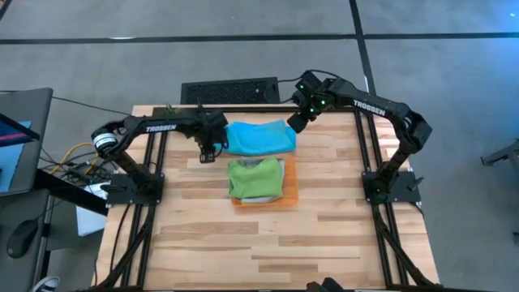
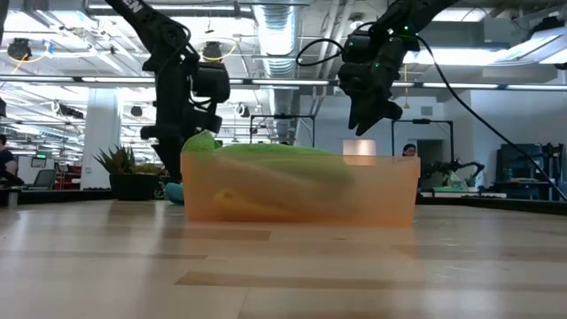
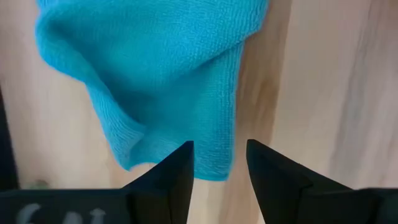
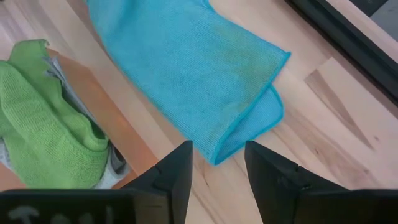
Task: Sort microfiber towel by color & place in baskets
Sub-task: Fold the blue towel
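Observation:
A blue microfiber towel lies folded on the table just beyond the orange basket. A green towel is heaped in the basket on a grey one. My left gripper hangs open over the blue towel's left end, with a corner of the towel showing below the gap between its fingers. My right gripper hangs open above the towel's right end, over its folded corner. In the low view the basket hides most of the blue towel.
A black mat lies on the floor beyond the table's far edge and a small potted plant stands at the far left corner. Bare wood stretches from the basket to the near edge. A laptop sits off the table's left side.

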You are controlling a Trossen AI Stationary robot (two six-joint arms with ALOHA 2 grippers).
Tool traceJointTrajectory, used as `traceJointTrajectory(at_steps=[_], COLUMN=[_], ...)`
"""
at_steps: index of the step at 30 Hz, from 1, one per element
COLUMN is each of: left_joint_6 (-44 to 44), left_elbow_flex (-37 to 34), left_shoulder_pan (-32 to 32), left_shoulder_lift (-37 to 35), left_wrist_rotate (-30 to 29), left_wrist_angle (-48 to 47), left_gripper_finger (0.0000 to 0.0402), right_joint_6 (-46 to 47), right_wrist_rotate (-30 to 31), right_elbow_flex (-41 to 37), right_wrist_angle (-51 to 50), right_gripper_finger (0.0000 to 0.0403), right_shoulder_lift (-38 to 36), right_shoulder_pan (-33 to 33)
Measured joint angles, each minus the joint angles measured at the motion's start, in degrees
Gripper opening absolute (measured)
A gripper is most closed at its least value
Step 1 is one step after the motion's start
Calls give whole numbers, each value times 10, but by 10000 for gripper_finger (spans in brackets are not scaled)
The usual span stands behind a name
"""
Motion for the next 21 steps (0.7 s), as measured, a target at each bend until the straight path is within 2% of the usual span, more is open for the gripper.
traceJointTrajectory(at_steps=[5, 12, 21], left_joint_6=[69, 80, 92], left_elbow_flex=[-25, -42, -95], left_shoulder_pan=[0, 0, 0], left_shoulder_lift=[1, 2, 2], left_wrist_rotate=[-2, -10, -81], left_wrist_angle=[31, 57, 137], left_gripper_finger=[139, 139, 139], right_joint_6=[0, 0, 0], right_wrist_rotate=[0, 1, 1], right_elbow_flex=[0, 0, 0], right_wrist_angle=[3, 4, 5], right_gripper_finger=[171, 171, 171], right_shoulder_lift=[0, 0, 0], right_shoulder_pan=[0, 0, 0])
